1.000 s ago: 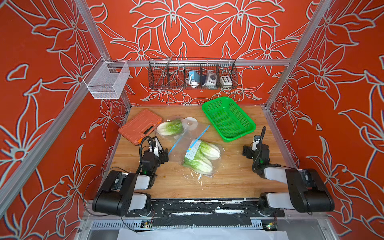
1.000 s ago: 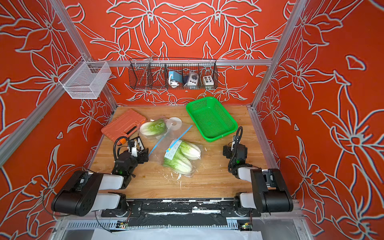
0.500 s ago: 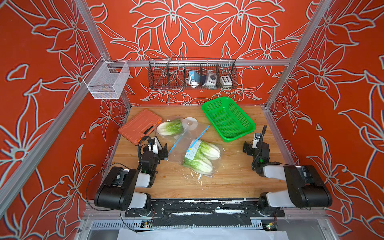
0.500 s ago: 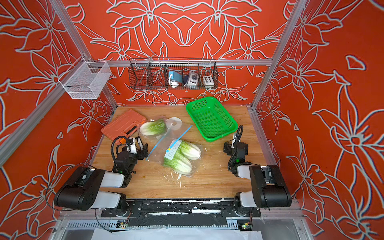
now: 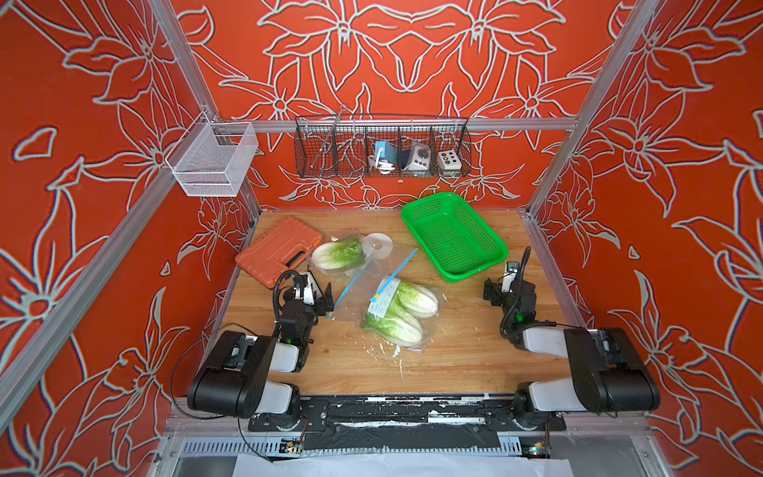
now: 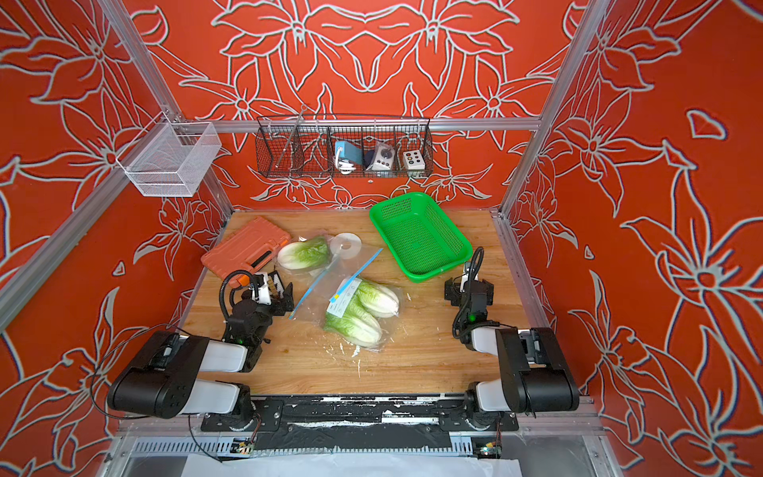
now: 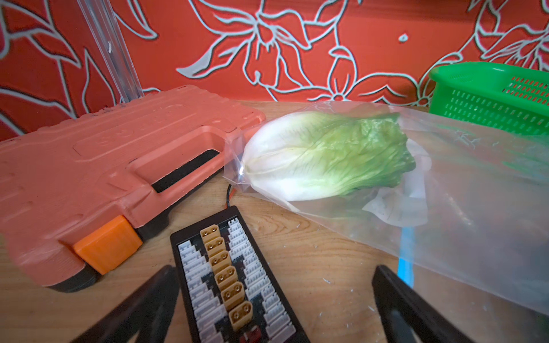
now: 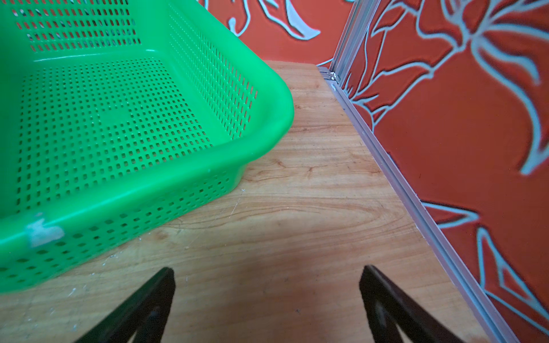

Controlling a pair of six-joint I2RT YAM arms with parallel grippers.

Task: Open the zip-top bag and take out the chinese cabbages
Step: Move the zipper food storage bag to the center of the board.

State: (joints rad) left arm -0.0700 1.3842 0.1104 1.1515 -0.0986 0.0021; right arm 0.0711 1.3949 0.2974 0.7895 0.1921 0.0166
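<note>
Left gripper [image 5: 317, 292] first: jaws wide apart, nothing held, low over a black board of connector sockets [image 7: 231, 282]; whether it touches, I can't tell. Right gripper [image 5: 507, 289] is just as wide and also bare, near the right-hand rail and just off the near corner of the green perforated plastic basket [image 5: 454, 237].

The wooden tabletop [image 5: 475, 359] lies bare along the front between the arms, with red flower-patterned walls [image 5: 681, 165] closing three sides. The basket sits back right, and the ribbed orange plastic tool case [image 5: 276, 250] back left against the wall.

Mid-table lies the clear zip-top bag with a blue seal strip [image 5: 363, 307], the strip's near end just beside the left fingers. Inside it are two chinese cabbages [image 5: 417, 297], side by side and touching. A third cabbage [image 5: 336, 254] lies beside the case under clear film; same bag or not, I can't tell. A white disc [image 5: 377, 243] sits just to the right of it.
</note>
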